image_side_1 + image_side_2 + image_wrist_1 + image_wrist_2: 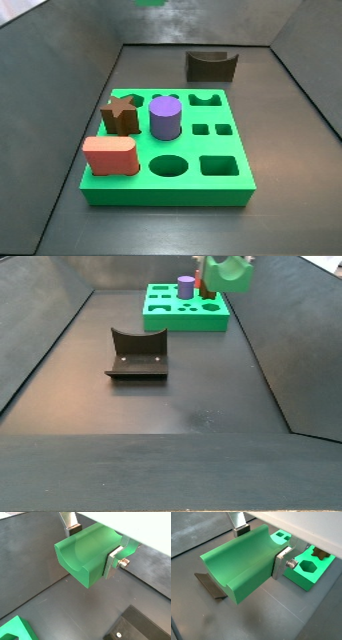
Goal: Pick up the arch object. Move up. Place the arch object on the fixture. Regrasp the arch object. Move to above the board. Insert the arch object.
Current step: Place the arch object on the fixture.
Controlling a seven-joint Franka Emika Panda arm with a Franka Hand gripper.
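Wrist views: gripper clamping smooth green arch object, raised.

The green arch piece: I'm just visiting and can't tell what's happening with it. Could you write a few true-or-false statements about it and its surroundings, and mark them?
1. The gripper holds the arch object between its fingers. True.
2. The arch object rests on the fixture. False: it hangs in the air, and the fixture stands bare on the floor.
3. A purple cylinder stands on the board. True.
4. The board's cut-outs are all filled. False: several are open.
5. In a side view the arch object hangs near the board. True.
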